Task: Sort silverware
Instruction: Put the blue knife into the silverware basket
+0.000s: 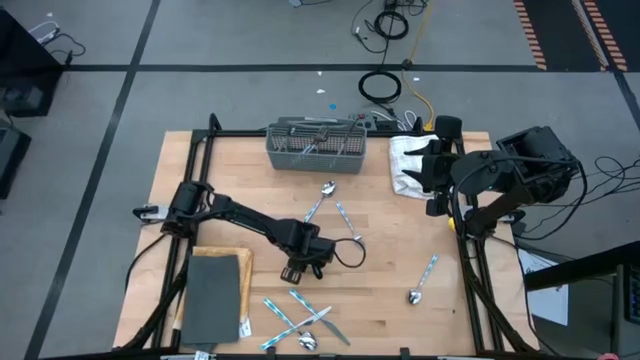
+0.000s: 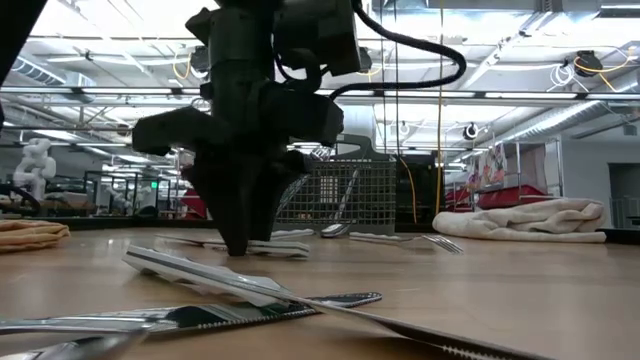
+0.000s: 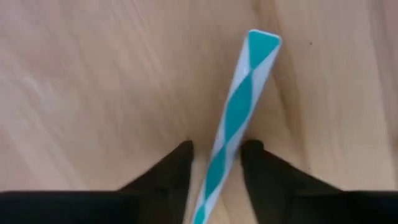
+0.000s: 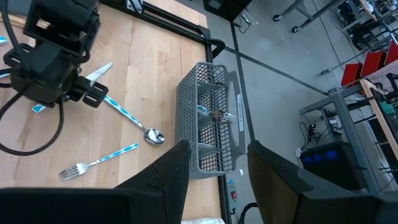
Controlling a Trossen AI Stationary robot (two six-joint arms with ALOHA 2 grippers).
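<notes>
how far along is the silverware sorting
Early on. A few pieces stand in the grey mesh basket. In hand: the left gripper straddles a blue-and-white handle, not yet clamped. Left: about eight pieces, including a spoon. The right gripper waits open.

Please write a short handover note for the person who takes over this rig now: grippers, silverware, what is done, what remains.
Left gripper: down at the table's middle, fingers open on either side of one blue-and-white handle, not closed on it.
Right gripper: open, empty, waiting above the right edge near the white towel.
Silverware: a few pieces already stand in the grey mesh basket. Loose on the table: a spoon and a fork below the basket, a spoon at the right, a crossed pile at the front edge.
Left to do: close on this handle, carry it to the basket, then the rest.
</notes>
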